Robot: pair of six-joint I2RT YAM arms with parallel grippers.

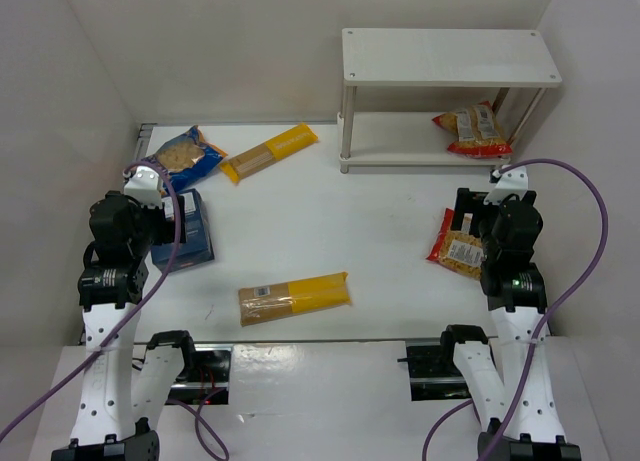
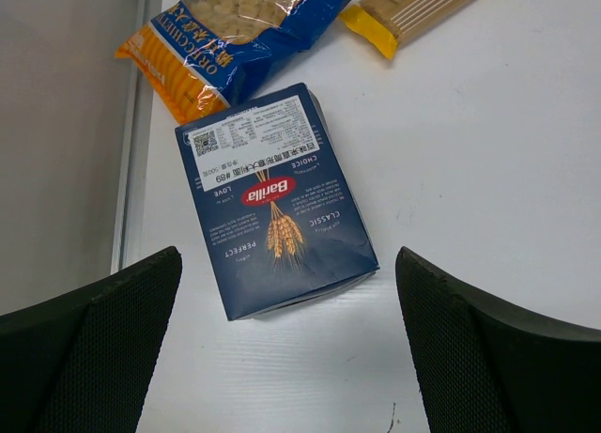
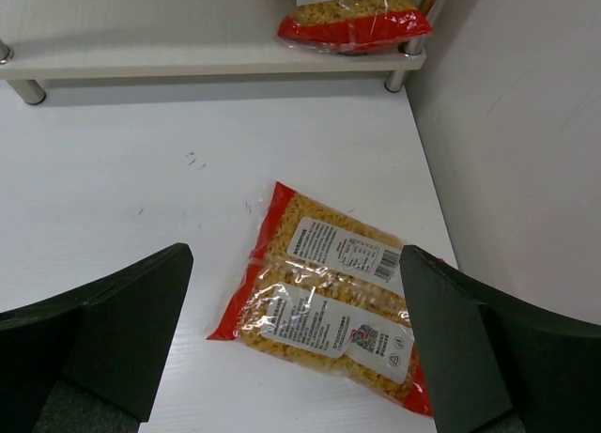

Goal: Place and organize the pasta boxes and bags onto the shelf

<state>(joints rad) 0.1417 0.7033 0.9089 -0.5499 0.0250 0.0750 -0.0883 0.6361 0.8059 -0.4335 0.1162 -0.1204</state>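
Left gripper [image 2: 289,283] points mostly forward, jaws wide, over blue box [image 2: 272,198]; right gripper [image 3: 296,273] likewise over red-edged bag [image 3: 324,306]

A dark blue box [image 2: 277,203] with red logo and golden wheat, a blue-orange bag [image 2: 235,38], a red-edged clear bag [image 3: 329,301], a white shelf [image 1: 450,56].

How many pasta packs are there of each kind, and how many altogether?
Dark blue box: 1
Red-edged clear bags: 2
Blue-orange bag: 1
Long yellow spaghetti packs: 2
Total: 6
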